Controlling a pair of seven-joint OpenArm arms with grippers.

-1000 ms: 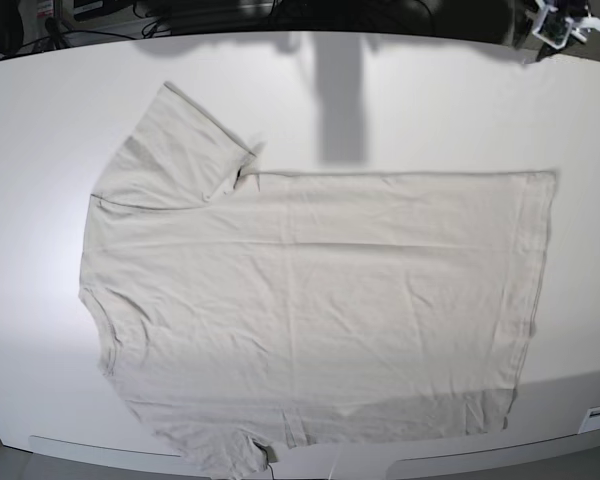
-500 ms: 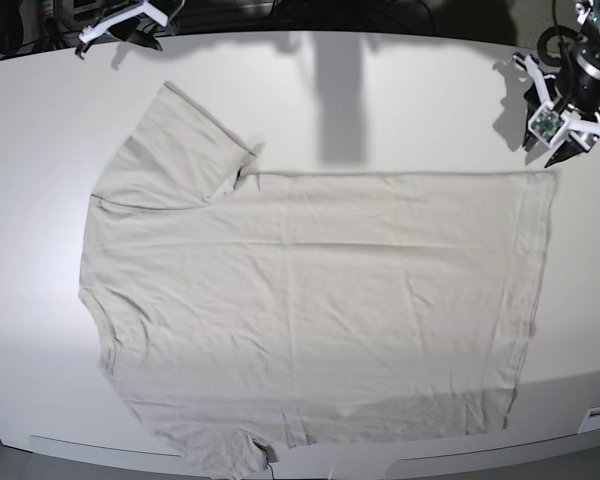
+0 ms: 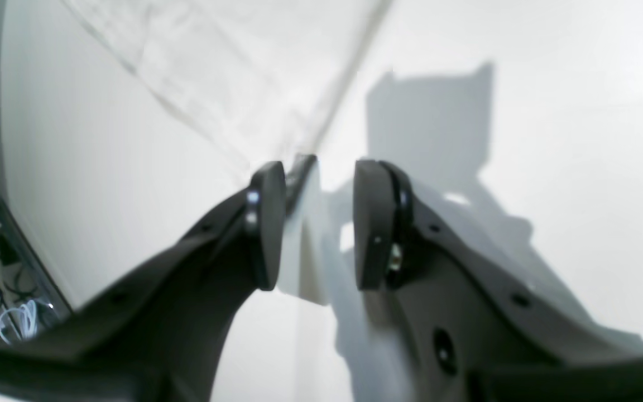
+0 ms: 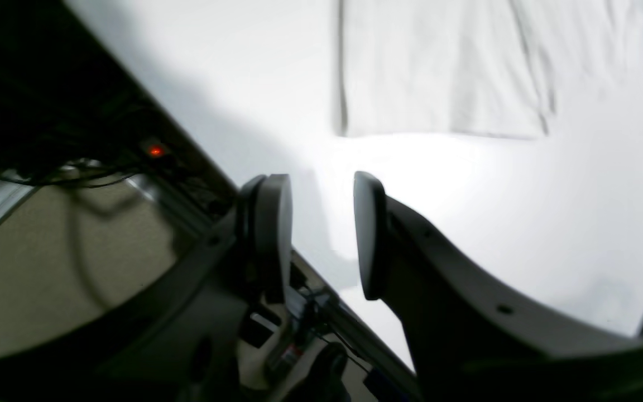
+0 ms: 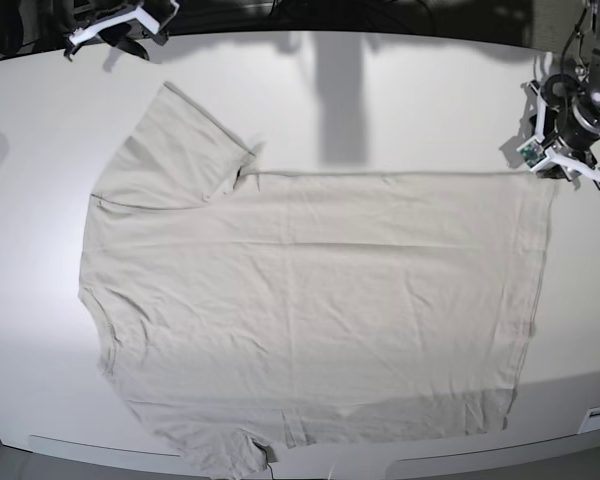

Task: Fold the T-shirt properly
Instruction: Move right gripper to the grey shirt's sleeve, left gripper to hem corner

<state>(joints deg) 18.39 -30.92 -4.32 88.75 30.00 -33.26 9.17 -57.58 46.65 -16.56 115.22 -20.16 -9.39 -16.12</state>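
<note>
The left gripper (image 3: 318, 223) hovers with jaws parted and empty at the hem corner of the flat, pale grey-beige cotton T-shirt (image 5: 310, 300). The right gripper (image 4: 321, 234) hangs parted and empty over the white table's (image 5: 430, 100) far edge.

Bare table (image 5: 400, 100) rings the flat T-shirt (image 5: 310, 300); nothing apparently blocks approach.

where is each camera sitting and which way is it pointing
Base: overhead, looking down at the T-shirt spread on the table; both arms show at the far corners.
Left wrist: on the left tool, aimed along open jaws at the shirt's hem corner.
Right wrist: on the right tool, jaws open at the table edge, facing a sleeve.
All three views share the shirt.
</note>
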